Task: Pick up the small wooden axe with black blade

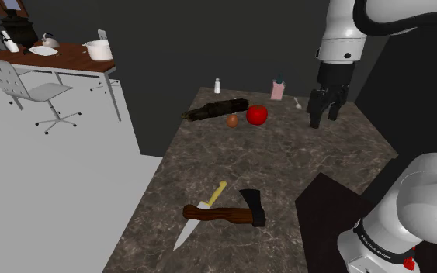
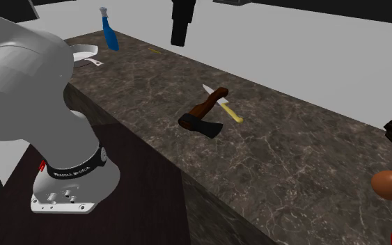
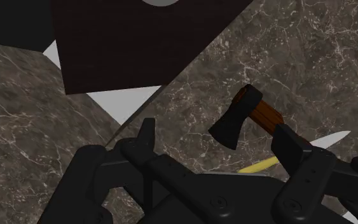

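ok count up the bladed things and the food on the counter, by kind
bladed tools: 2, the axe and the knife
food: 2, the egg and the red fruit
total: 4

A dark veined stone countertop (image 1: pixel 302 155) meets pale grey floor (image 1: pixel 46 202), with a dark wall (image 1: pixel 185 39) behind. In the shoulder view's upper left, a brown table (image 1: pixel 69 56) on light metal legs stands with a grey perforated chair (image 1: pixel 7 77) just beside it.
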`<state>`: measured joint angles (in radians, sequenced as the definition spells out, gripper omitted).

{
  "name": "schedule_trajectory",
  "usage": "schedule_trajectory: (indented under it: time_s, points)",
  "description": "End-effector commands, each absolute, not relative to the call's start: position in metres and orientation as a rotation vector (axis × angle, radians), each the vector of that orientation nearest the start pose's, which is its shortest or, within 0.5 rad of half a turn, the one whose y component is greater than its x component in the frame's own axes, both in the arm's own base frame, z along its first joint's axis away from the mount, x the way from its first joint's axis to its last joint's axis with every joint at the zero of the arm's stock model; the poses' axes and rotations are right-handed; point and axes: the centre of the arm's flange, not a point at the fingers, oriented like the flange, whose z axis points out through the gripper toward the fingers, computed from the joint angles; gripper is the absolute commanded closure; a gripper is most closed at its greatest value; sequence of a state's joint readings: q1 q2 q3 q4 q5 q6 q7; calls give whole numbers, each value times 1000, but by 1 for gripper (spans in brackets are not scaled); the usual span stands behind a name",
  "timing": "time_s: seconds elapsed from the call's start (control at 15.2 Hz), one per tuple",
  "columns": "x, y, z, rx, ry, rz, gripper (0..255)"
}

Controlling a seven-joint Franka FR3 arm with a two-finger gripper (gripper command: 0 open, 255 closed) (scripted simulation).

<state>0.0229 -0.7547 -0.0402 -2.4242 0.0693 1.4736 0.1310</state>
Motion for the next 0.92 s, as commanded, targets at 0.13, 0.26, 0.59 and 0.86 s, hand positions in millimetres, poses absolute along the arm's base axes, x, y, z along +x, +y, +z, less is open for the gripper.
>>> schedule_trajectory:
  time_s: [0.13, 0.26, 0.59, 0.86]
  points:
    - [309, 13, 522, -3044, 122, 294, 0]
    - [319, 27, 501, -3050, 40, 279, 0]
    - [341, 63, 451, -3057, -167, 240, 0]
    - [355, 94, 411, -3052, -333, 208, 0]
